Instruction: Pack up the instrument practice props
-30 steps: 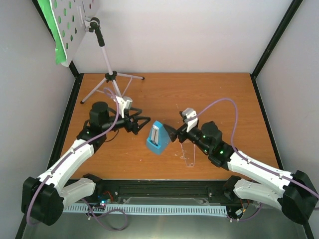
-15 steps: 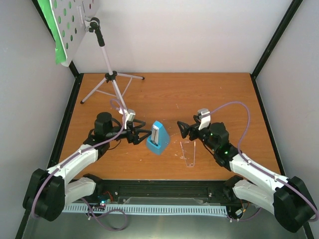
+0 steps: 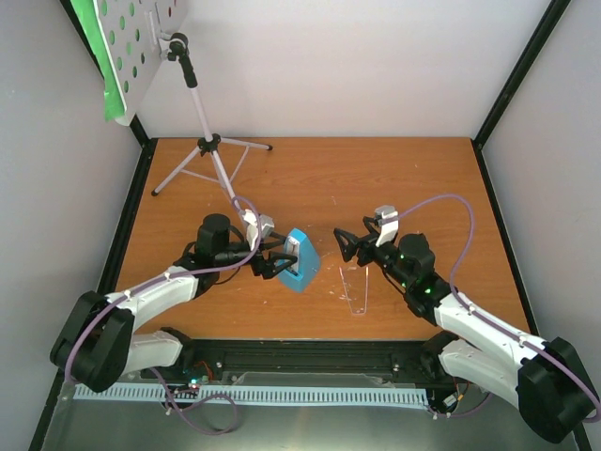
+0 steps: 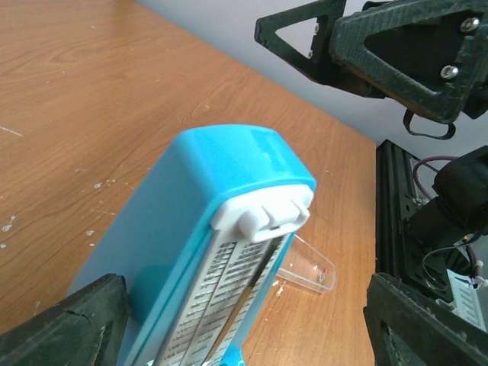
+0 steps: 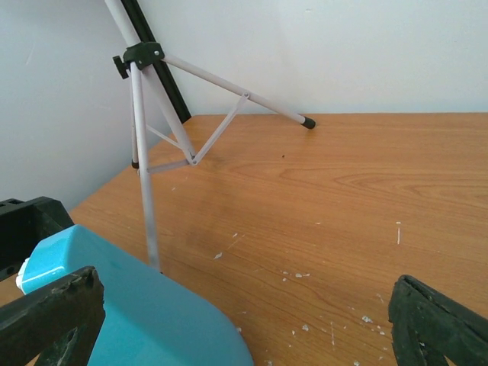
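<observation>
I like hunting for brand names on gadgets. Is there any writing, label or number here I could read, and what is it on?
No text in these pictures can be read.
Blue metronome: its white scale carries rows of fine marks, too blurred to read.
Green page on the perforated tray: too small and far away to show any print.

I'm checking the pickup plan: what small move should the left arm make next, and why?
Probably close the left gripper on the blue metronome: in the wrist view its open fingers flank the metronome's body, while the open right gripper stands apart to the right.
</observation>
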{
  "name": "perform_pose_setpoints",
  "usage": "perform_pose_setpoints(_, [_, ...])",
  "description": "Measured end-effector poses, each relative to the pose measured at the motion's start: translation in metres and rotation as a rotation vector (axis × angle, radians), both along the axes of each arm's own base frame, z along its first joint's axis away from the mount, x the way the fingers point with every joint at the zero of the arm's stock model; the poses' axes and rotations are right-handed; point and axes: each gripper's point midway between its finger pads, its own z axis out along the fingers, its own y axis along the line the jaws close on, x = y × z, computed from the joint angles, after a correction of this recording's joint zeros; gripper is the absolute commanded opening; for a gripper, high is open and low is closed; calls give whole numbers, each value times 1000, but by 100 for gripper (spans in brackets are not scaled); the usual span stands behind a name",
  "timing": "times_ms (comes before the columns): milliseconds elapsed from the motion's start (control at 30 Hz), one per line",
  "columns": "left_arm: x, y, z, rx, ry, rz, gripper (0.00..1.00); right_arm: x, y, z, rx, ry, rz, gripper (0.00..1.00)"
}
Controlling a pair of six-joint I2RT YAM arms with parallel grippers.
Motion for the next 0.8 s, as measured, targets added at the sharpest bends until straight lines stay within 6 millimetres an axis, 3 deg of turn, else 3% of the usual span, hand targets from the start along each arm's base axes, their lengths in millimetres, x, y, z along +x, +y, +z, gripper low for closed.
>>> perform_pose_setpoints(433, [10,-1,0,12,-45,44,65,-1,-1,-3,12,1,0,100])
perform_pose_setpoints(800, [13,-1,1,12,-56,55,57,-1,-1,-1,21,-12,0,100])
